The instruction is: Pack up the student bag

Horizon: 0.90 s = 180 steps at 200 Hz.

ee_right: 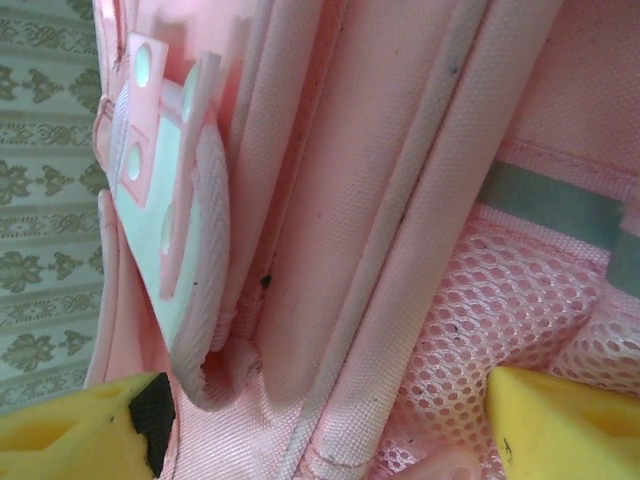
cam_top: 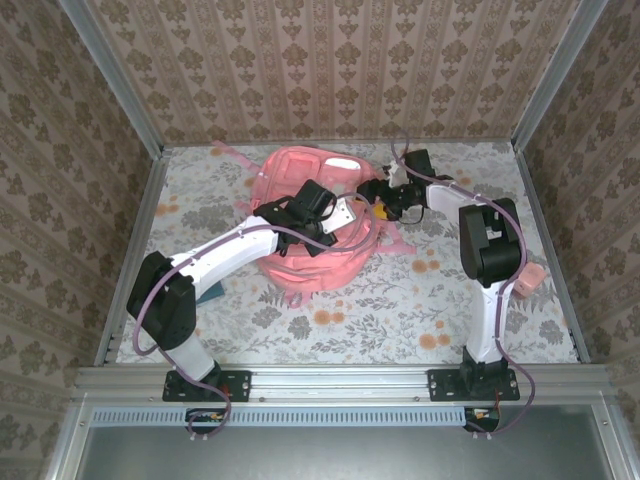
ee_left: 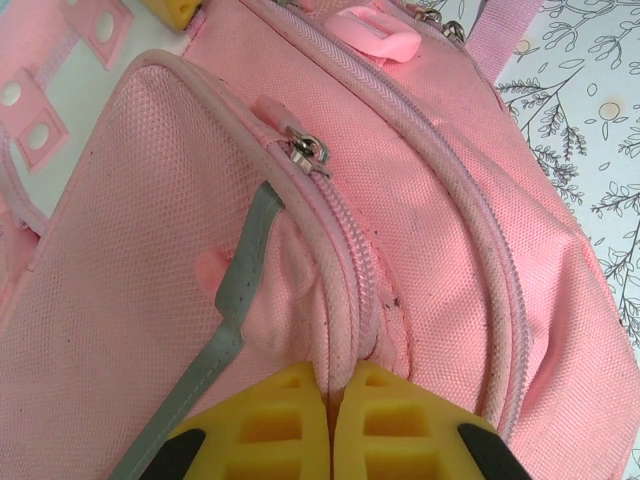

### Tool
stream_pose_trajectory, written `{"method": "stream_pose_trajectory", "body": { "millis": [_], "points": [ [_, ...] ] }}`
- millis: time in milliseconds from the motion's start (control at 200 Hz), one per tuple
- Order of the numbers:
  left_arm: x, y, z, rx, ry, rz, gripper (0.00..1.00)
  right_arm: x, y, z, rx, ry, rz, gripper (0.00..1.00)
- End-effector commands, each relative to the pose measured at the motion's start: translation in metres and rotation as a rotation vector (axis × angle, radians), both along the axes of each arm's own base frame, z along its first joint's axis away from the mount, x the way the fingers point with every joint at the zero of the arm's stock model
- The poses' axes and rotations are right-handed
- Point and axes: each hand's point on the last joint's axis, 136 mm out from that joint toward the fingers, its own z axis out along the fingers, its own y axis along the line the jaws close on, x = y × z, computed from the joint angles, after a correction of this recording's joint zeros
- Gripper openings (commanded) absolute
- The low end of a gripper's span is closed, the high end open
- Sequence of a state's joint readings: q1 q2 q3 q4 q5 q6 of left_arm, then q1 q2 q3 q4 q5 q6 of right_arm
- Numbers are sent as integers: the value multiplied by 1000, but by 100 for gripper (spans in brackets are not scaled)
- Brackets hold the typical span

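Observation:
The pink student bag point(cam_top: 305, 225) lies in the middle of the floral table, its top towards the front edge. My left gripper point(cam_top: 343, 214) is shut on the bag: in the left wrist view its yellow fingertips point(ee_left: 290, 400) pinch the pale piping of a front pocket point(ee_left: 335, 330), just below a metal zip slider point(ee_left: 305, 150) and beside a grey strip point(ee_left: 235, 300). My right gripper point(cam_top: 385, 203) is at the bag's right side. Its yellow fingers point(ee_right: 560, 420) stand wide apart, open, with the student bag's folded edges point(ee_right: 350, 250) and pink mesh lining point(ee_right: 480, 320) between them.
A small pink object point(cam_top: 530, 278) lies near the table's right edge, by the right arm. A teal item point(cam_top: 212, 292) pokes out beside the left arm. Patterned walls and metal posts point(cam_top: 135, 115) enclose the table on three sides.

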<state>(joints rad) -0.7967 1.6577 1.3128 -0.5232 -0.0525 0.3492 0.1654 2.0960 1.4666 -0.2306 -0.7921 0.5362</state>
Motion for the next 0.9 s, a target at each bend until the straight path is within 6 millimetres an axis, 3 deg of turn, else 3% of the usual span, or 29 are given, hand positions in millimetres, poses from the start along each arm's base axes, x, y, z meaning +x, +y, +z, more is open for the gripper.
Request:
{"method": "stream_pose_trajectory", "body": {
  "millis": [0,240,520,895],
  "points": [
    [6,1,25,-62,-51,31,0,-12,16,21,102,-25,76,79],
    [8,4,21,-48,-56,42,0,-31,15,42,163,-65,83,71],
    [6,5,17,-43,-45,41,0,-41,4,30,74,-60,56,53],
    [-1,4,15,-58,-18,25,0,-38,2,27,33,-85,76,51]
  ]
}}
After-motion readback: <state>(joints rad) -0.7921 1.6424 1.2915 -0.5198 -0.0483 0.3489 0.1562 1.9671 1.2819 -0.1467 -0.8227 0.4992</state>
